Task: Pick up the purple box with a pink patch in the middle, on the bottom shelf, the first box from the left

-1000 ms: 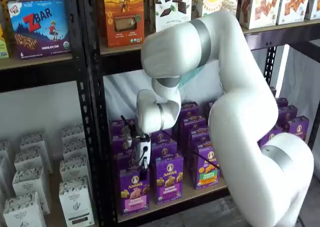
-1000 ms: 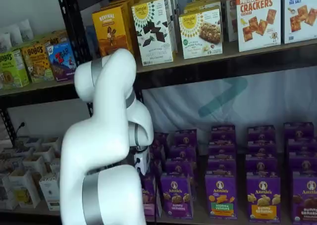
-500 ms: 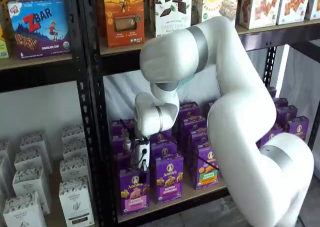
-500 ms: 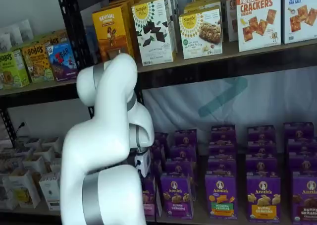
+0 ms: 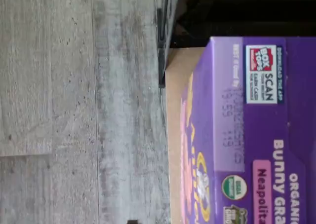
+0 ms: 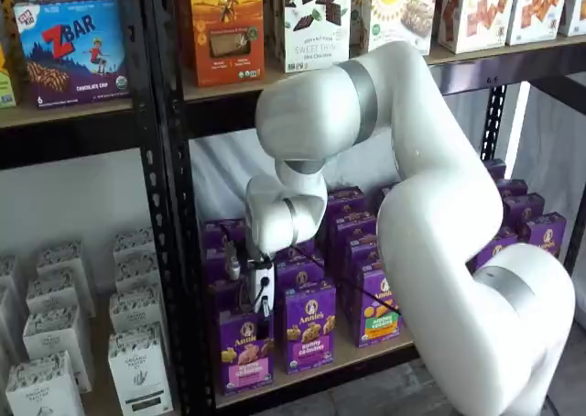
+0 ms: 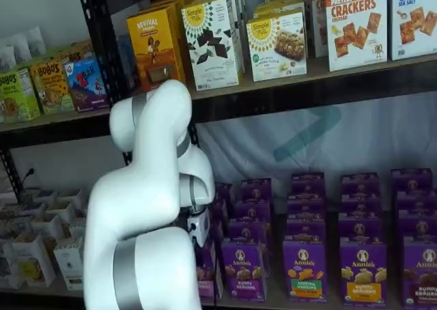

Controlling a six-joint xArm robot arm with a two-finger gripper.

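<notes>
The purple box (image 6: pixel 245 350) with a pink label panel stands at the left front of the bottom shelf (image 6: pixel 352 354). My gripper (image 6: pixel 257 304) is down close by it, white body with black fingers pointing down. I cannot tell whether the fingers are open. In a shelf view the gripper's white body (image 7: pixel 199 226) shows beside the arm, which hides most of the box (image 7: pixel 205 268). The wrist view shows the box's purple top (image 5: pixel 247 130) close up, with a pink patch, on the tan board (image 5: pixel 175 86).
Several more purple Annie's boxes (image 6: pixel 309 324) stand in rows to the right and behind. A black perforated upright (image 6: pixel 169 251) rises just left of the box. White cartons (image 6: pixel 137 366) fill the neighbouring bay. Grey floor (image 5: pixel 74 110) lies beyond the shelf edge.
The arm has shifted slightly and the gripper has edged a little lower by the purple box. The boxes have not moved.
</notes>
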